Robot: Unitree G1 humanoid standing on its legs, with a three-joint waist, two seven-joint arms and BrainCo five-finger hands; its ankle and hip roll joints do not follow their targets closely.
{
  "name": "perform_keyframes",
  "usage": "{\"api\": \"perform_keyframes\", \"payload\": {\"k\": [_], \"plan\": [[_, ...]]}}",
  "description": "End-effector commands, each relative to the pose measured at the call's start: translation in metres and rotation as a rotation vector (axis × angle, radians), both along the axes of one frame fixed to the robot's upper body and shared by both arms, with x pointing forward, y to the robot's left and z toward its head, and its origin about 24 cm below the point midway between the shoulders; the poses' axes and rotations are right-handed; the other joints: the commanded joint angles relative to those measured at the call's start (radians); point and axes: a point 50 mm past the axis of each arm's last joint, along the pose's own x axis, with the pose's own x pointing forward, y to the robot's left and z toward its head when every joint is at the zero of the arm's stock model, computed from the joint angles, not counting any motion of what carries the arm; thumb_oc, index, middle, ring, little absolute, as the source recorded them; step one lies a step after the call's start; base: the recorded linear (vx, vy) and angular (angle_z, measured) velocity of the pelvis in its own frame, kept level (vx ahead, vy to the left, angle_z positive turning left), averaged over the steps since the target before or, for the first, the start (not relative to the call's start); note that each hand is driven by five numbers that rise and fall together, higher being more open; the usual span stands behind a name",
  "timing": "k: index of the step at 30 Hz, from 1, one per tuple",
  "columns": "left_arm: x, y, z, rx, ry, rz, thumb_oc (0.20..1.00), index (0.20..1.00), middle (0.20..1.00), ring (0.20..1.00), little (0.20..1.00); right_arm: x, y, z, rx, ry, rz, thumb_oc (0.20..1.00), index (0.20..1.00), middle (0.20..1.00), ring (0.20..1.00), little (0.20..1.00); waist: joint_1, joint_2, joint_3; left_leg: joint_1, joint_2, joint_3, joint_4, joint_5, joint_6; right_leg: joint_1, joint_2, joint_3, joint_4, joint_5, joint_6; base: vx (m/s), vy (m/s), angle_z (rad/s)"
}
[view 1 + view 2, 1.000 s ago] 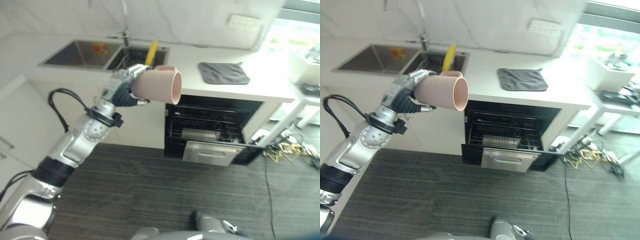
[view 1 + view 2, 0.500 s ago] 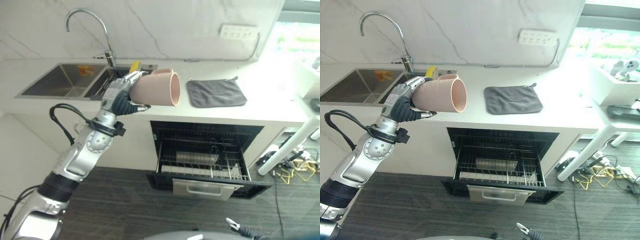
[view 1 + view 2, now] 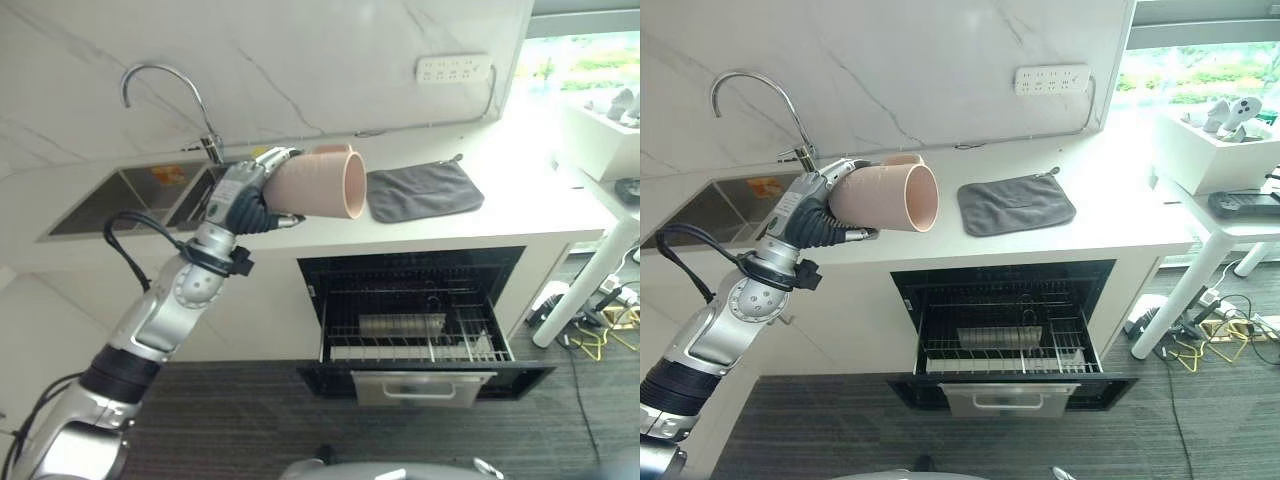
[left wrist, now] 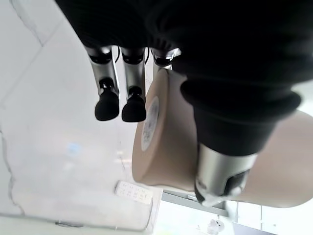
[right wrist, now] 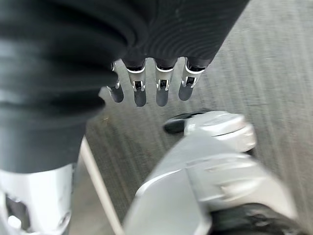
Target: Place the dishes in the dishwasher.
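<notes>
My left hand [image 3: 240,197] is raised in front of the counter, shut on a pink cup [image 3: 320,182] that lies on its side with its mouth pointing right. In the left wrist view the thumb [image 4: 222,169] wraps over the cup [image 4: 166,147] while the fingers [image 4: 120,105] sit past its base. The dishwasher [image 3: 425,320] under the counter stands open, its wire rack [image 3: 415,338] pulled out low and to the right of the cup, with a metal item lying in it. My right hand [image 5: 146,93] hangs over the floor, fingers straight and holding nothing.
A double sink [image 3: 140,190] with a curved tap [image 3: 165,85] lies behind my left hand. A grey cloth [image 3: 422,190] rests on the white counter [image 3: 540,205] to the right. A white table [image 3: 1230,215] with objects stands at far right. Dark floor [image 3: 240,430] spreads below.
The camera view has lifted and shifted, so the tap and wall show more. My left hand still holds the pink cup at about the same height by the sink.
</notes>
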Motion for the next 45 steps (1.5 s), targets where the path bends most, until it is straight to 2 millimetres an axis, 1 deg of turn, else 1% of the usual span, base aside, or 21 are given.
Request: {"api": "perform_keyframes", "payload": {"k": [1, 4, 6, 7, 8, 10, 11, 14, 15, 16, 18, 20, 22, 28, 30, 33, 35, 38, 40, 42, 45], "plan": [[0.002, 0.007, 0.035, -0.026, -0.127, -0.003, 0.2, 0.2, 0.2, 0.2, 0.2, 0.029, 0.008, 0.001, -0.002, -0.076, 0.013, 1.0, 1.0, 1.0, 1.0, 1.0, 0.004, -0.056, -0.03, 0.033, -0.022, -0.047, 0.011, 0.006, -0.008, 0.001, 0.03, -0.046, 0.027, 0.001, 0.0, 0.09, 0.149, -0.19], [0.004, 0.003, 0.035, -0.012, -0.109, -0.018, 0.2, 0.2, 0.2, 0.2, 0.2, 0.028, 0.012, -0.001, 0.006, -0.078, 0.019, 1.0, 1.0, 1.0, 1.0, 1.0, 0.001, -0.061, -0.041, 0.064, -0.04, -0.052, 0.005, -0.026, 0.017, -0.014, 0.01, -0.061, 0.053, 0.0, 0.015, 0.09, 0.186, -0.06], [0.003, -0.001, 0.033, 0.002, -0.101, -0.037, 0.2, 0.2, 0.2, 0.2, 0.2, 0.035, 0.017, -0.001, 0.008, -0.1, 0.04, 1.0, 1.0, 1.0, 1.0, 1.0, 0.006, -0.066, -0.042, 0.074, -0.053, -0.044, 0.011, -0.048, 0.041, -0.032, -0.005, -0.078, 0.103, -0.01, 0.024, 0.04, 0.15, -0.06], [0.003, -0.002, 0.034, 0.011, -0.103, -0.045, 0.2, 0.2, 0.2, 0.2, 0.2, 0.039, 0.019, 0.0, 0.01, -0.113, 0.05, 1.0, 1.0, 1.0, 1.0, 1.0, 0.007, -0.066, -0.038, 0.073, -0.056, -0.038, 0.017, -0.054, 0.051, -0.046, -0.006, -0.086, 0.144, -0.021, 0.026, -0.02, 0.124, -0.1], [0.003, -0.005, 0.035, 0.032, -0.109, -0.055, 0.2, 0.2, 0.2, 0.2, 0.2, 0.046, 0.022, 0.001, 0.015, -0.139, 0.066, 1.0, 1.0, 1.0, 1.0, 1.0, 0.005, -0.063, -0.025, 0.069, -0.064, -0.043, 0.031, -0.064, 0.073, -0.091, -0.003, -0.088, 0.252, -0.03, 0.029, -0.05, 0.095, -0.2], [0.005, -0.007, 0.039, 0.051, -0.111, -0.057, 0.2, 0.2, 0.2, 0.2, 0.2, 0.054, 0.027, 0.002, 0.029, -0.172, 0.066, 1.0, 1.0, 1.0, 1.0, 1.0, 0.0, -0.065, -0.007, 0.062, -0.077, -0.062, 0.043, -0.075, 0.099, -0.166, -0.012, -0.065, 0.386, -0.002, 0.049, -0.05, -0.045, -0.25], [0.007, -0.01, 0.044, 0.068, -0.121, -0.056, 0.2, 0.2, 0.2, 0.2, 0.2, 0.061, 0.034, 0.002, 0.046, -0.201, 0.091, 1.0, 1.0, 1.0, 1.0, 1.0, 0.011, -0.071, -0.003, 0.067, -0.079, -0.063, 0.035, -0.073, 0.098, -0.172, -0.088, -0.095, 0.305, 0.047, 0.068, 0.0, -0.177, -0.11], [0.008, -0.008, 0.049, 0.079, -0.132, -0.044, 0.2, 0.2, 0.2, 0.2, 0.2, 0.067, 0.037, 0.002, 0.06, -0.202, 0.1, 1.0, 1.0, 1.0, 1.0, 1.0, 0.015, -0.07, 0.002, 0.087, -0.056, -0.045, 0.022, -0.087, 0.083, -0.178, -0.157, -0.085, 0.246, 0.112, 0.102, 0.03, -0.269, -0.02], [0.008, -0.005, 0.052, 0.077, -0.131, -0.036, 0.2, 0.2, 0.2, 0.2, 0.2, 0.067, 0.036, 0.003, 0.07, -0.196, 0.118, 1.0, 1.0, 1.0, 1.0, 1.0, 0.028, -0.072, -0.001, 0.089, -0.031, -0.031, 0.011, -0.085, 0.062, -0.145, -0.158, -0.1, 0.175, 0.091, 0.118, 0.07, -0.379, -0.07], [0.007, -0.002, 0.052, 0.069, -0.124, -0.027, 0.2, 0.2, 0.2, 0.2, 0.2, 0.067, 0.036, 0.003, 0.075, -0.189, 0.149, 1.0, 1.0, 1.0, 1.0, 1.0, 0.039, -0.077, -0.005, 0.093, -0.019, -0.015, 0.004, -0.085, 0.05, -0.119, -0.161, -0.135, 0.122, 0.096, 0.13, 0.08, -0.348, 0.02], [0.002, 0.002, 0.047, 0.054, -0.119, -0.017, 0.2, 0.2, 0.2, 0.2, 0.2, 0.068, 0.039, 0.002, 0.081, -0.177, 0.193, 1.0, 1.0, 1.0, 1.0, 1.0, 0.052, -0.083, -0.016, 0.106, 0.014, 0.02, -0.01, -0.081, 0.027, -0.078, -0.155, -0.156, 0.046, 0.108, 0.141, 0.08, -0.248, -0.29], [-0.006, 0.001, 0.041, 0.039, -0.1, -0.022, 0.2, 0.2, 0.2, 0.2, 0.2, 0.065, 0.038, 0.002, 0.074, -0.165, 0.219, 1.0, 1.0, 1.0, 1.0, 1.0, 0.053, -0.081, -0.026, 0.104, 0.049, 0.042, -0.016, -0.067, -0.002, -0.048, -0.129, -0.17, 0.013, 0.091, 0.127, 0.09, -0.242, -0.35], [-0.008, -0.001, 0.04, 0.033, -0.098, -0.035, 0.2, 0.2, 0.2, 0.2, 0.2, 0.065, 0.039, 0.002, 0.077, -0.185, 0.214, 1.0, 1.0, 1.0, 1.0, 1.0, 0.048, -0.078, -0.029, 0.093, 0.072, 0.052, -0.016, -0.054, -0.015, -0.041, -0.116, -0.175, 0.01, 0.076, 0.111, 0.02, -0.16, 0.04], [-0.004, -0.005, 0.033, 0.008, -0.076, -0.049, 0.2, 0.2, 0.2, 0.2, 0.2, 0.064, 0.033, 0.004, 0.054, -0.22, 0.11, 1.0, 1.0, 1.0, 1.0, 1.0, 0.027, -0.064, -0.044, 0.073, 0.09, 0.042, -0.016, -0.036, -0.042, -0.031, -0.101, -0.184, 0.006, 0.052, 0.093, -0.01, -0.043, 0.04], [-0.002, -0.001, 0.03, -0.03, -0.065, -0.036, 0.2, 0.2, 0.2, 0.2, 0.2, 0.061, 0.028, 0.004, 0.038, -0.231, 0.039, 1.0, 1.0, 1.0, 1.0, 1.0, 0.015, -0.061, -0.049, 0.078, 0.091, 0.047, -0.016, -0.039, -0.044, -0.03, -0.103, -0.171, 0.006, 0.051, 0.092, -0.01, 0.038, -0.08], [0.004, 0.011, 0.02, -0.166, 0.024, -0.025, 0.2, 0.2, 0.2, 0.2, 0.2, 0.052, 0.011, 0.007, -0.038, -0.255, -0.113, 1.0, 1.0, 1.0, 1.0, 1.0, -0.015, -0.07, -0.05, 0.088, 0.09, 0.065, -0.016, -0.044, -0.038, -0.035, -0.103, -0.138, 0.006, 0.057, 0.095, -0.02, 0.027, -0.17], [0.011, 0.019, 0.003, -0.326, 0.115, -0.009, 0.2, 0.2, 0.2, 0.2, 0.2, 0.049, -0.013, 0.016, -0.121, -0.319, -0.2, 1.0, 1.0, 1.0, 1.0, 1.0, -0.047, -0.088, -0.045, 0.101, 0.089, 0.082, -0.016, -0.048, -0.032, -0.039, -0.104, -0.112, 0.006, 0.068, 0.097, -0.04, -0.007, -0.33], [0.019, 0.023, -0.02, -0.464, 0.197, 0.029, 0.2, 0.2, 0.2, 0.2, 0.2, 0.075, -0.038, 0.046, -0.23, -0.538, -0.285, 1.0, 1.0, 1.0, 1.0, 1.0, -0.093, -0.111, -0.035, 0.117, 0.088, 0.1, -0.016, -0.053, -0.021, -0.049, -0.103, -0.069, 0.013, 0.079, 0.095, -0.03, -0.023, -0.39], [0.021, 0.024, -0.028, -0.509, 0.216, 0.048, 0.2, 0.2, 0.2, 0.2, 0.2, 0.088, -0.044, 0.064, -0.273, -0.651, -0.314, 1.0, 1.0, 1.0, 1.0, 1.0, -0.113, -0.119, -0.033, 0.121, 0.087, 0.107, -0.016, -0.055, -0.018, -0.054, -0.102, -0.055, 0.016, 0.08, 0.094, -0.03, -0.009, -0.39], [0.022, 0.028, -0.038, -0.566, 0.236, 0.083, 0.2, 0.2, 0.2, 0.2, 0.2, 0.105, -0.051, 0.092, -0.39, -0.747, -0.347, 1.0, 1.0, 1.0, 1.0, 1.0, -0.145, -0.124, -0.033, 0.124, 0.083, 0.117, -0.016, -0.06, -0.012, -0.062, -0.102, -0.032, 0.016, 0.083, 0.095, -0.04, 0.009, -0.22], [0.023, 0.028, -0.047, -0.646, 0.26, 0.115, 0.2, 0.2, 0.2, 0.2, 0.2, 0.123, -0.053, 0.128, -0.475, -0.9, -0.376, 1.0, 1.0, 1.0, 1.0, 1.0, -0.172, -0.123, -0.035, 0.13, 0.079, 0.129, -0.016, -0.065, -0.005, -0.068, -0.099, -0.008, 0.019, 0.083, 0.096, -0.04, 0.037, -0.21]]}}
